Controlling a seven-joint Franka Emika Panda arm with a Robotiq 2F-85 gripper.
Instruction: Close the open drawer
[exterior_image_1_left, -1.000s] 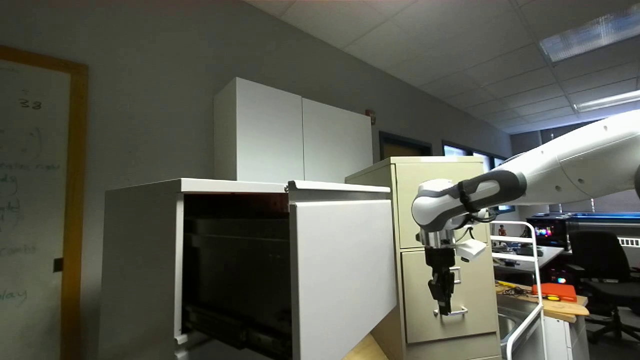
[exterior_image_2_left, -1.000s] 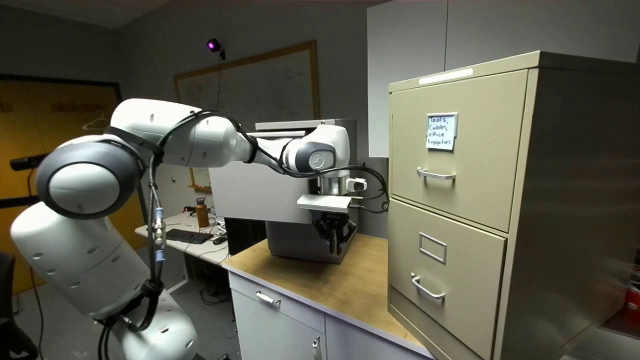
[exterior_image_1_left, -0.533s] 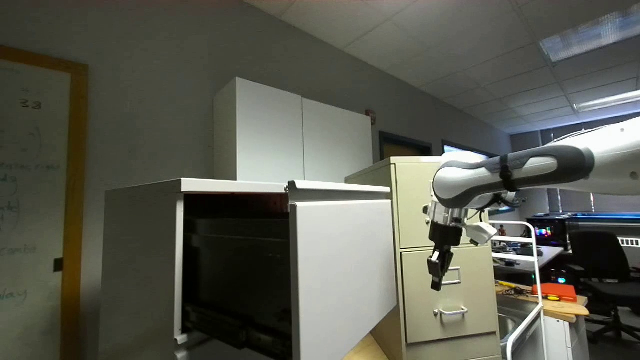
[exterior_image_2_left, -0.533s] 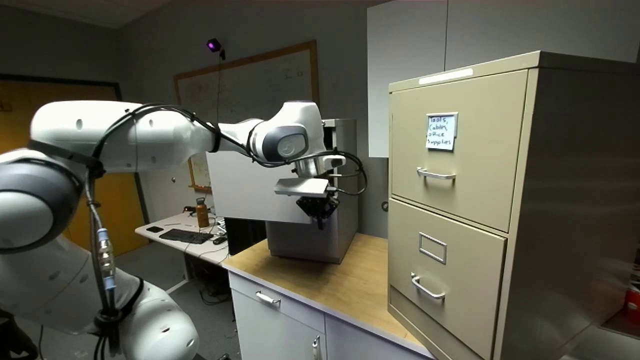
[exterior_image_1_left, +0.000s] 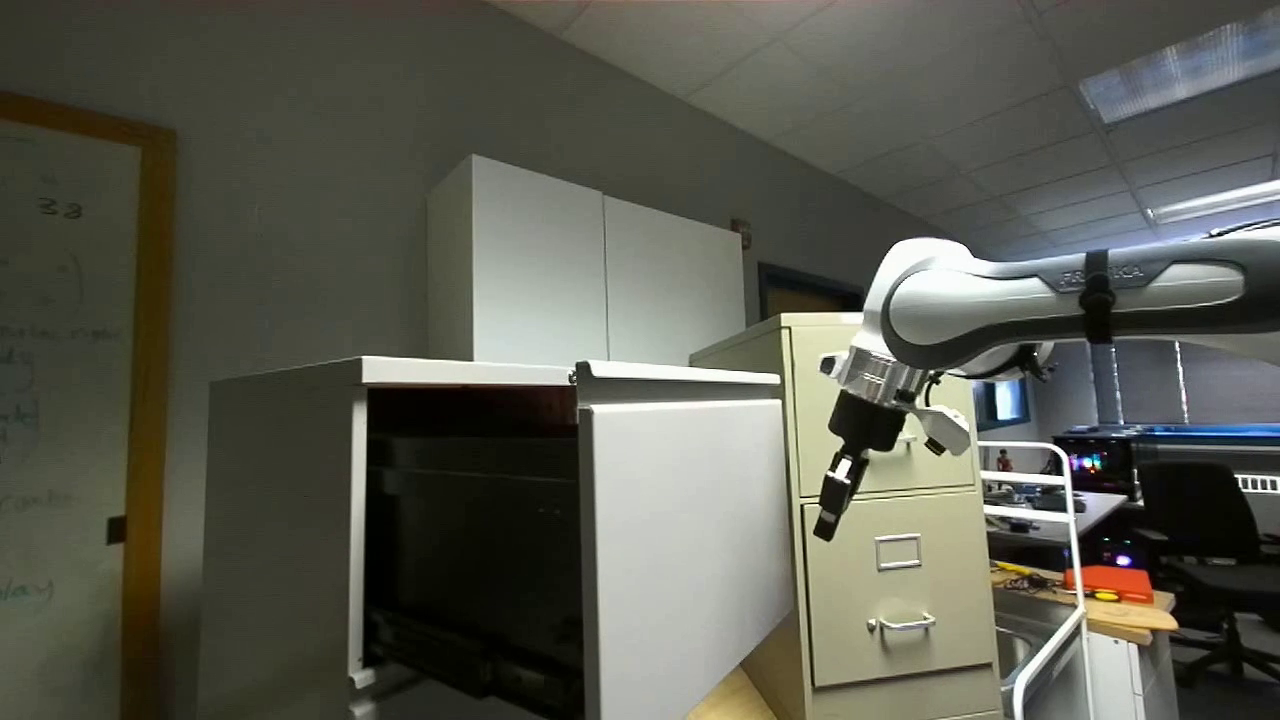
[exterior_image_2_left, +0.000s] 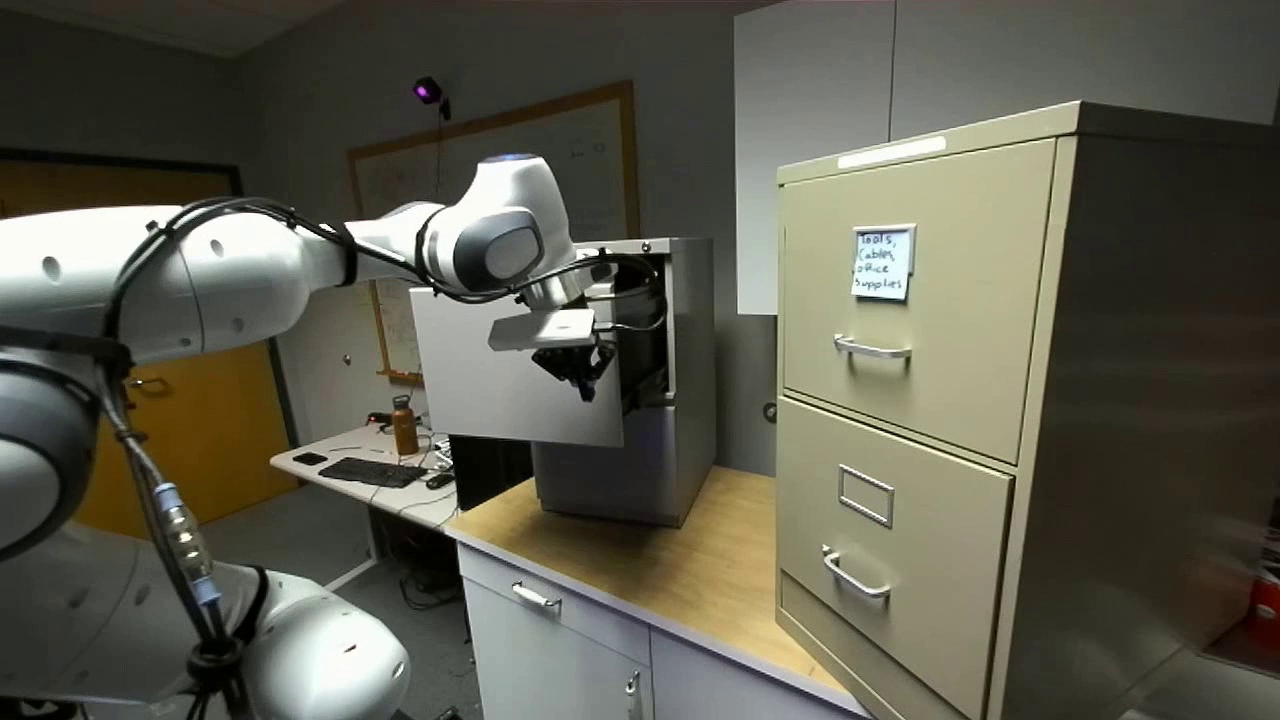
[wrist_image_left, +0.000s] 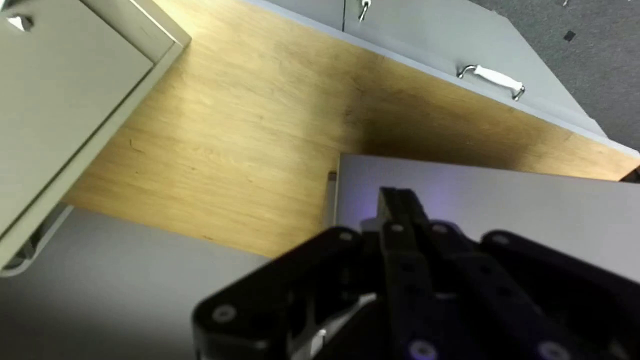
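Note:
The drawer (exterior_image_1_left: 690, 540) is the wide upper drawer of the light-grey metal cabinet, and it stands far out. Its dark inside shows behind the flat front, and a handle lip (exterior_image_1_left: 680, 374) runs along the top edge. It also shows in an exterior view (exterior_image_2_left: 500, 390) and at the right of the wrist view (wrist_image_left: 500, 210). My gripper (exterior_image_1_left: 826, 525) is shut and empty. It hangs tilted in front of the drawer front, with a gap visible. In an exterior view the gripper (exterior_image_2_left: 585, 385) overlaps the front near its right edge. The fingertips (wrist_image_left: 397, 195) meet.
A beige filing cabinet (exterior_image_2_left: 910, 400) stands beside the grey cabinet; it is also in an exterior view (exterior_image_1_left: 895, 590). The shorter lower drawer (exterior_image_2_left: 605, 480) is under the upper one. A wooden counter (exterior_image_2_left: 720, 560) lies below. A desk with keyboard (exterior_image_2_left: 375, 471) is at the left.
My gripper has risen and moved left in both exterior views, and its fingers have tilted toward the drawer front. The arm has shifted with it. The drawer has not moved.

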